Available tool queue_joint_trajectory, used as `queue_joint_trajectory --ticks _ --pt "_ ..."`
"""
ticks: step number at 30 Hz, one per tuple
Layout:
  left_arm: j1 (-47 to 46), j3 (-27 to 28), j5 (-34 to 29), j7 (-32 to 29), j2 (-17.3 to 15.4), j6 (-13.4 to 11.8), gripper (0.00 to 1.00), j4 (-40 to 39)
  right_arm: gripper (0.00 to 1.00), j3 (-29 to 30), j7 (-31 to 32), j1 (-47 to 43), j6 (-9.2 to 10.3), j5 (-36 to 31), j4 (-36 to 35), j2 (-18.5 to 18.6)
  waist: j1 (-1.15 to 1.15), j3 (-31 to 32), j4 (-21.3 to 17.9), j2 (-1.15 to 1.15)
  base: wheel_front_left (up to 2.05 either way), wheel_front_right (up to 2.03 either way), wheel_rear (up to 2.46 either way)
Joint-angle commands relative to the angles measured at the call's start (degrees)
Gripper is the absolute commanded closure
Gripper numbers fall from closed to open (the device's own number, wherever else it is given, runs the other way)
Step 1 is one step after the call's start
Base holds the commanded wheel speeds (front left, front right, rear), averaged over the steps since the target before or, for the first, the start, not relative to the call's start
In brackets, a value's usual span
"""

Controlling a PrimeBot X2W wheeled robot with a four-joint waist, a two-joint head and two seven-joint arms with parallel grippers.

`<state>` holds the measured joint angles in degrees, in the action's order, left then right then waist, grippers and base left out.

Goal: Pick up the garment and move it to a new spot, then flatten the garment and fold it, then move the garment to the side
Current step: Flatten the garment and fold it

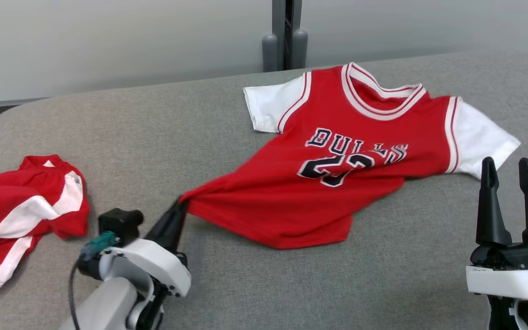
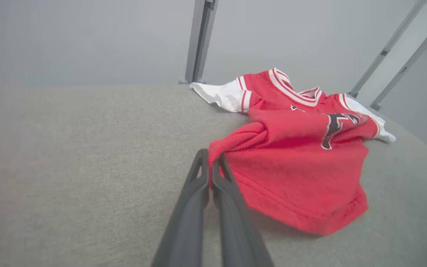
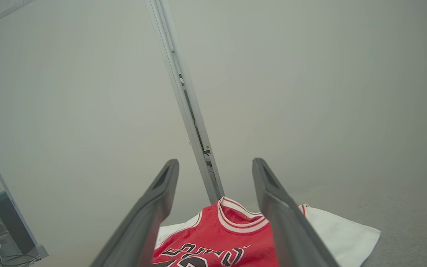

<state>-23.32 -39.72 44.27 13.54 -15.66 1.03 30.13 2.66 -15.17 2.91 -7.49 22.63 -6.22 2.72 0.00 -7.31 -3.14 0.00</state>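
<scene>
The garment (image 1: 351,160) is a red jersey with white sleeves and dark lettering, lying on the grey table (image 1: 163,133) right of centre. Its lower left corner is drawn out into a point. My left gripper (image 1: 182,201) is shut on that corner, and in the left wrist view the red cloth (image 2: 291,163) bunches between the tips of my left gripper (image 2: 209,157). My right gripper (image 1: 507,165) stands open at the lower right, just below the jersey's white sleeve, with nothing between its fingers. In the right wrist view my right gripper (image 3: 215,165) points over the jersey's collar (image 3: 235,218).
A second red and white garment (image 1: 21,215) lies crumpled at the table's left edge. A grey post (image 1: 286,36) stands behind the table against a pale wall. Bare table stretches between the two garments and along the front.
</scene>
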Motion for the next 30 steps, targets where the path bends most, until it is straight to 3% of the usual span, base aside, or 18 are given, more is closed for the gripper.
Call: queue_joint_trajectory --ticks 1,6,11,19,28,29,30 --pt "0.4 2.7 0.4 0.9 -1.3 -1.7 1.0 -1.0 0.0 -0.4 -0.1 -0.6 0.0 -0.2 0.0 0.3 0.0 1.1 0.8 0.0 0.0 0.0 0.0" --pt "-1.0 10.0 -1.6 1.6 -2.7 -5.2 1.0 -5.2 0.0 -1.0 -0.1 -0.8 0.0 -0.3 0.0 0.3 0.0 1.3 0.7 0.0 0.0 0.0 0.0" --pt "-2.3 15.7 -5.1 1.6 -4.0 -5.8 1.0 -8.1 0.0 -1.9 -0.1 -0.2 0.0 0.4 0.3 0.3 0.0 0.1 -0.8 0.0 0.0 0.0 0.0" --pt "-12.6 18.7 -8.2 0.6 -7.0 -7.6 1.0 -0.5 0.0 -2.9 -0.1 2.3 0.0 1.3 0.0 0.3 0.0 -5.0 -4.6 0.0 0.0 0.0 0.0" --pt "-25.9 13.7 -12.3 -6.5 -10.4 -1.7 1.0 13.5 0.0 -4.4 -0.1 6.5 0.0 2.5 -0.4 0.3 0.0 -11.2 -9.1 0.0 0.0 0.0 0.0" --pt "-26.7 13.3 -12.4 -7.4 -10.5 -1.2 0.58 15.2 0.0 -4.5 -0.1 6.7 0.0 2.7 -0.2 0.3 0.0 -11.6 -9.4 0.0 0.0 0.0 0.0" --pt "-27.6 13.2 -12.2 -8.4 -10.4 -0.9 0.0 16.9 0.0 -4.6 -0.1 7.0 0.0 2.8 0.0 0.3 0.0 -11.9 -9.7 0.0 0.0 0.0 0.0"
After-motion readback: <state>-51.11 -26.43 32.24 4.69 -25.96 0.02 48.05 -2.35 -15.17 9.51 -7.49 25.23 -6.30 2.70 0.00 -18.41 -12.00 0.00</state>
